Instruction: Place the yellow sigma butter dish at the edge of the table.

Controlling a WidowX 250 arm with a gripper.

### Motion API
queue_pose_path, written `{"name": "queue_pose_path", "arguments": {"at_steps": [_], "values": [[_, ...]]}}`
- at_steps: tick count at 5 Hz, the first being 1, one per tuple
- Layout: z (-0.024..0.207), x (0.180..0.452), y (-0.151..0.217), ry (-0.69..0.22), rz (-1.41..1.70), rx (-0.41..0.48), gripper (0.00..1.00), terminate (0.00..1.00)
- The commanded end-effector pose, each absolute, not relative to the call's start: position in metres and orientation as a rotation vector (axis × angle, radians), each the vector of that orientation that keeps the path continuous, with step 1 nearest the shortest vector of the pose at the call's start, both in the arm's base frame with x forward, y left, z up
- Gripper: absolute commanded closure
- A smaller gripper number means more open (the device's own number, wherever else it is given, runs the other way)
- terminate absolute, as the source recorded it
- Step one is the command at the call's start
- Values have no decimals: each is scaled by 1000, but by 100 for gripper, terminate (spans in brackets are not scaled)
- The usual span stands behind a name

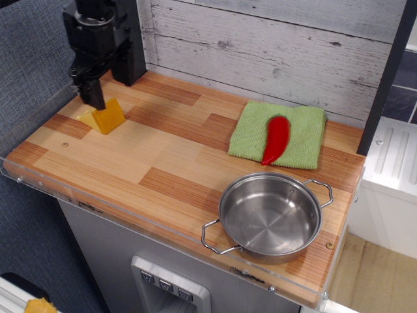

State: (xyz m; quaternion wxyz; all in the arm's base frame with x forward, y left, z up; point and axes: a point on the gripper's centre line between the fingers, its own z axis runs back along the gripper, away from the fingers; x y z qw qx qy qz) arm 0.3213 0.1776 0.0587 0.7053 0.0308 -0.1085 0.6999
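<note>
The yellow sigma butter dish (103,118) is a small yellow-orange wedge resting on the striped wooden table (163,169), near its far left edge. My black gripper (111,81) hangs just above and behind the wedge. Its jaws stand apart with nothing between them. One finger (92,93) points down at the wedge's back left top; I cannot tell whether it touches. The other finger (132,67) is farther back, to the right.
A steel pot (270,216) with two handles stands at the front right. A red chili pepper (276,139) lies on a green cloth (306,140) at the back right. A clear acrylic rim (130,218) runs along the table's front edge. A white plank wall is behind.
</note>
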Motion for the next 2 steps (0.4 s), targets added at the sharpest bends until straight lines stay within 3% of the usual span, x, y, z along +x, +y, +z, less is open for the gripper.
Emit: {"name": "queue_pose_path", "arguments": {"at_steps": [1,2], "values": [[55,319,207,-234,1561,6,0,0],[49,324,209,-251,1552,7,0,0]]}}
